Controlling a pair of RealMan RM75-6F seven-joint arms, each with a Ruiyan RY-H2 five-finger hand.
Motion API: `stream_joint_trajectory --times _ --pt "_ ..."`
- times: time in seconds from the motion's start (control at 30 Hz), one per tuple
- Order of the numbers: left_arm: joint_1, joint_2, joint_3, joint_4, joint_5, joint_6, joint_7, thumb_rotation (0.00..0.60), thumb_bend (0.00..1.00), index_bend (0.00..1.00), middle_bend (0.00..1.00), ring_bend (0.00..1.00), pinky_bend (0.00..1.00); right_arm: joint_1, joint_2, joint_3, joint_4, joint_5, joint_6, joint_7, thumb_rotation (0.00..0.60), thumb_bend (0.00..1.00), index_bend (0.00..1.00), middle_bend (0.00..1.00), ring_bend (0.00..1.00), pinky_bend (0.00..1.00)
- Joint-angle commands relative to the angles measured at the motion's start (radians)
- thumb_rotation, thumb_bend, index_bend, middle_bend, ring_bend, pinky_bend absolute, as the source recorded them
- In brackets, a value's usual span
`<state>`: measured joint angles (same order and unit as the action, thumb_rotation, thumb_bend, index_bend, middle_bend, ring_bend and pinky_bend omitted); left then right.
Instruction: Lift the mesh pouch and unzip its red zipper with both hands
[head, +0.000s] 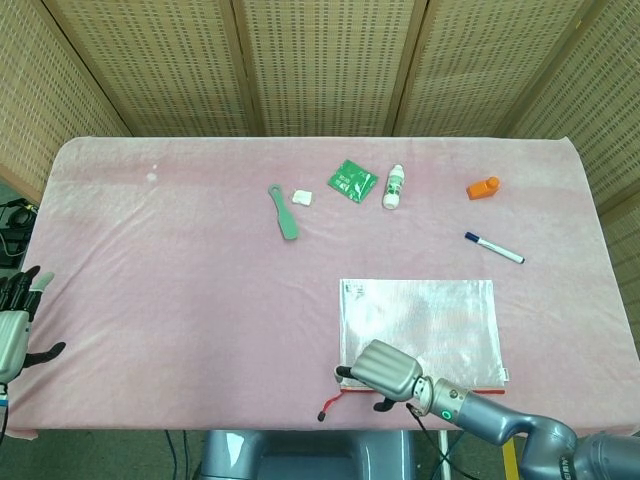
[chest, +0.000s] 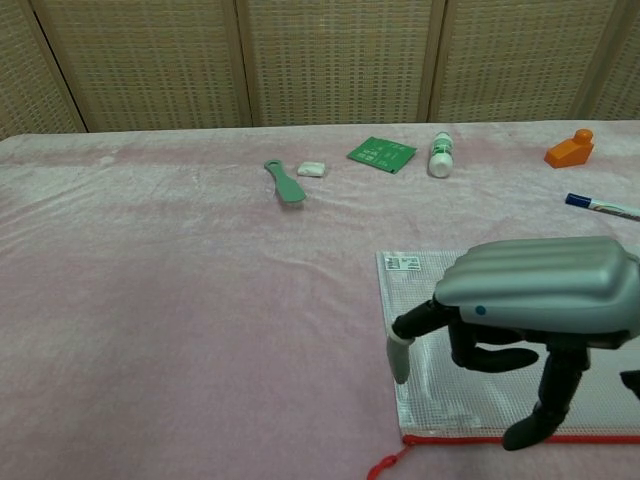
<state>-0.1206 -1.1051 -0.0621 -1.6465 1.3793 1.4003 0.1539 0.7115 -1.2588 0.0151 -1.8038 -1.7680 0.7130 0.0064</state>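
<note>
We see the mesh pouch (head: 418, 332) lying flat on the pink bench (head: 180, 280), near its front edge and right of centre, with the red zipper (head: 440, 391) along the near side and its pull tab (head: 323, 411) trailing off the left corner. The right hand (chest: 535, 320) hovers over the pouch's near-left corner, fingers curled downward with the tips close to the mesh and holding nothing yet, as far as we can tell. The risk, in our judgement, is that the fingertips press the slick mesh into the soft cloth and push it along instead of pinching an edge, or bunch the cloth with it; a grip landing on the zipper line itself could also block the later pull. The left hand (head: 14, 325) waits, fingers spread and empty, at the far left edge of the bench, well apart from the pouch, so any lift now is one-handed and the pouch may sag or swing. The head view alone shows that left hand, the whole pouch and the zipper's full run; the chest view alone shows the underside of the right hand, its fingers (chest: 400, 356) poised just above the mesh.
</note>
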Motion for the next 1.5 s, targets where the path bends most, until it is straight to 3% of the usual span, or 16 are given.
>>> stream_joint_trajectory --times 0.03,0.17,0.67,1.5 --pt "0.0 0.001 -0.001 -0.002 -0.002 0.001 -0.001 0.6 0.0 0.0 0.0 0.0 0.0 0.018 -0.049 0.007 0.01 0.044 -0.025 -0.041 0.6 0.33 0.41 0.99 0.95 1.0" --pt "0.0 0.004 -0.002 -0.003 -0.004 0.002 -0.002 0.6 0.0 0.0 0.0 0.0 0.0 0.034 -0.098 0.006 0.034 0.085 -0.047 -0.087 0.6 0.38 0.45 0.99 0.95 1.0" --pt "-0.006 0.007 -0.002 -0.004 -0.013 -0.011 -0.007 0.6 0.0 0.0 0.0 0.0 0.0 0.084 -0.237 -0.001 0.103 0.186 -0.083 -0.216 0.6 0.39 0.5 0.99 0.95 1.0" --pt "-0.008 0.013 -0.004 -0.003 -0.019 -0.014 -0.026 0.6 0.0 0.0 0.0 0.0 0.0 0.103 -0.336 -0.034 0.172 0.281 -0.065 -0.309 0.6 0.44 0.52 0.99 0.95 1.0"
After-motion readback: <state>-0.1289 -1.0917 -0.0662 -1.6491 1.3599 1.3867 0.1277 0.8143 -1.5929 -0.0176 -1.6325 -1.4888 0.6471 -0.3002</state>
